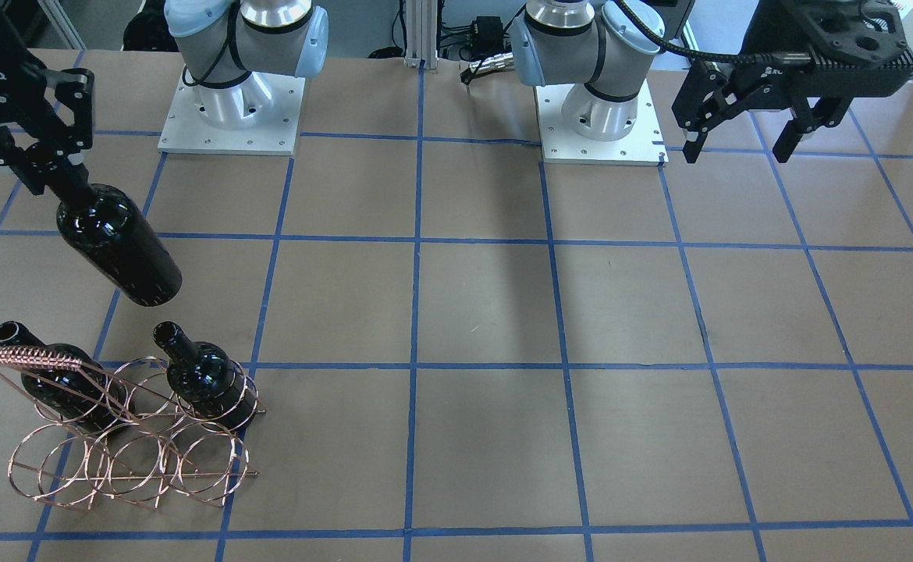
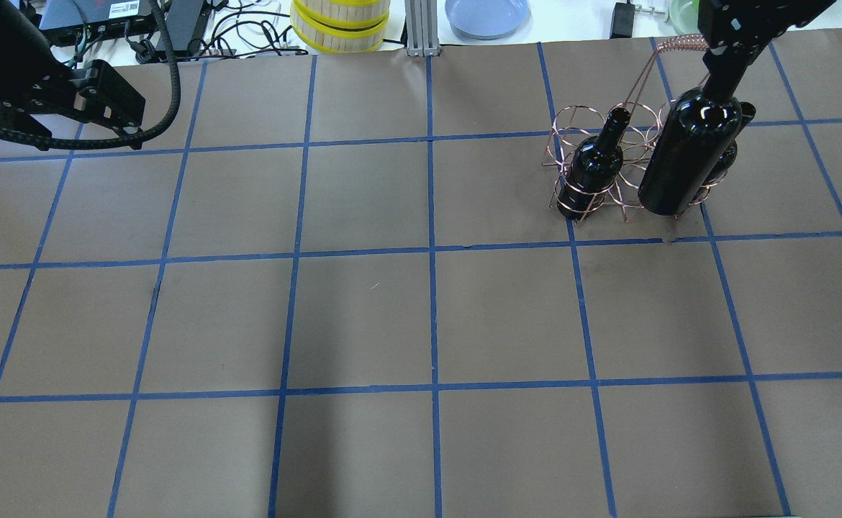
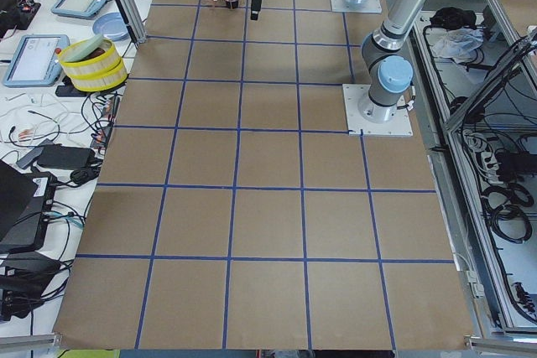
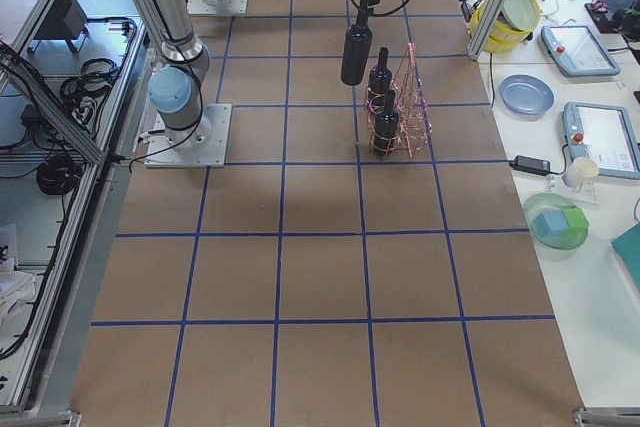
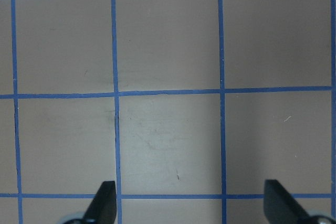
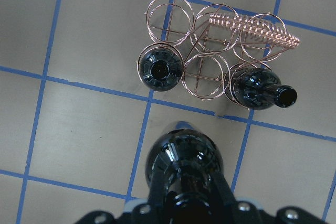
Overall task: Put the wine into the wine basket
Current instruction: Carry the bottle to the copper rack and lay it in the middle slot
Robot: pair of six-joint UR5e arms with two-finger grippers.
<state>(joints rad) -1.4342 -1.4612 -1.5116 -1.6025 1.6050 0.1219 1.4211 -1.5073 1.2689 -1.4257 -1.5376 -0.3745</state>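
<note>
At right gripper (image 1: 49,168): clenched on neck of wine (image 1: 117,246); bottle hangs base down, raised.
Wine basket (image 1: 136,460): just beyond held bottle, on side far from robot.
Seated bottles (image 6: 160,69): two, in end rings of robot-side row.
Free slot: middle ring (image 6: 203,77) between them.
Key relation: bottle long axis near vertical, likely fits slot; slot ahead and below.
Left gripper (image 1: 737,148): released, empty, well apart; right arm nearer.

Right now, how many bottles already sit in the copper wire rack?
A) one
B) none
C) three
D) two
D: one racked bottle and the other racked bottle sit in rings of the rack; the third bottle hangs from the right gripper.
</note>
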